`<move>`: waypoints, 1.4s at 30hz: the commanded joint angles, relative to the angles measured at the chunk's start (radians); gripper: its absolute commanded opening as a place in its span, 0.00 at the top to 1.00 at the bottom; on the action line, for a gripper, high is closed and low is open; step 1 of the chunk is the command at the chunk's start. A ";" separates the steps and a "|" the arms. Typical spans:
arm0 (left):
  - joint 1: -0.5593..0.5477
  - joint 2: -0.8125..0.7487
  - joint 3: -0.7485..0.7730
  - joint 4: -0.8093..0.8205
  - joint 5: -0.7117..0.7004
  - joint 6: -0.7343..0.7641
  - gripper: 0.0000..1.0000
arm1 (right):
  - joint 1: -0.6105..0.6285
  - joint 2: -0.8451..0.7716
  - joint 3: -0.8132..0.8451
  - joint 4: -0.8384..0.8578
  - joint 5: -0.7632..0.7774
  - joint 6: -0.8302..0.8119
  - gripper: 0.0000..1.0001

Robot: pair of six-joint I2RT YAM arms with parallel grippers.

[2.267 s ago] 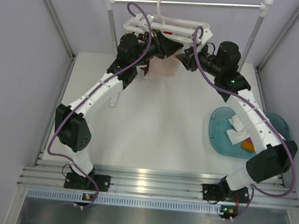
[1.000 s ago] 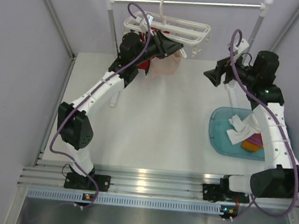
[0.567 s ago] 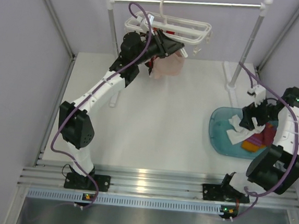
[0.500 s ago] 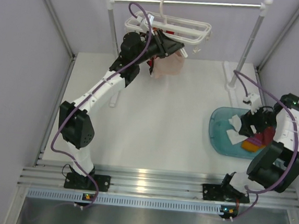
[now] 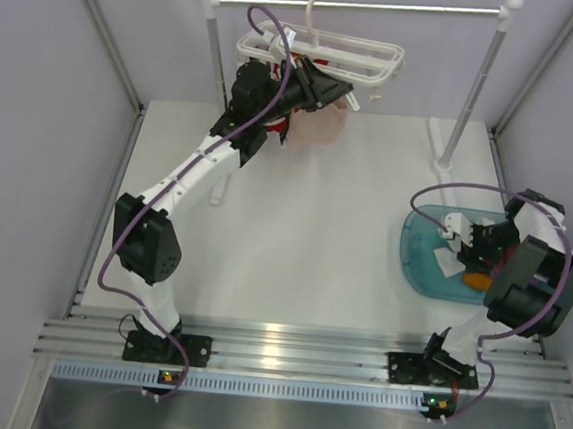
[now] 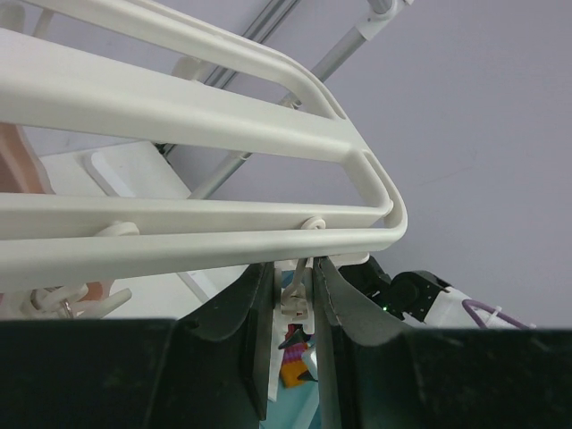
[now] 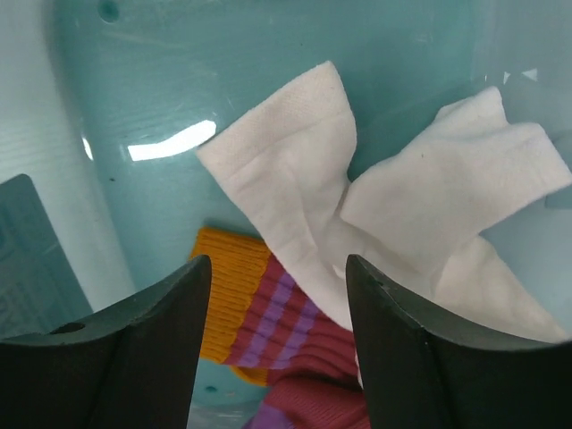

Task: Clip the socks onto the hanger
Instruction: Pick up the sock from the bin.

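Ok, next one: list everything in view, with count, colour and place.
Silver rail on white posts: one, silver, across the back.
White plastic slatted hanger: one, white, hooked on that rail.
Small white plastic clips: several, white, dangling from the hanger.
Pale pink sock: one, pink, hanging under the hanger.
Translucent teal plastic tray: one, teal, on the right.
White fabric socks: at least two, white, in the tray.
Striped knit sock: one seen, orange, red, purple, beneath the white ones.
Left gripper: one, black, shut on one of those clips.
Right gripper: one, black, open above the tray's socks.
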 commanded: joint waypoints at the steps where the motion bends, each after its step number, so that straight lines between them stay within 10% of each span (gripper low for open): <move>1: 0.002 0.003 0.035 0.042 0.017 0.015 1.00 | 0.038 0.033 0.024 0.072 0.023 -0.145 0.39; 42: 0.011 0.015 0.023 0.032 0.025 0.008 1.00 | 0.095 -0.099 -0.205 0.153 0.072 -0.540 0.49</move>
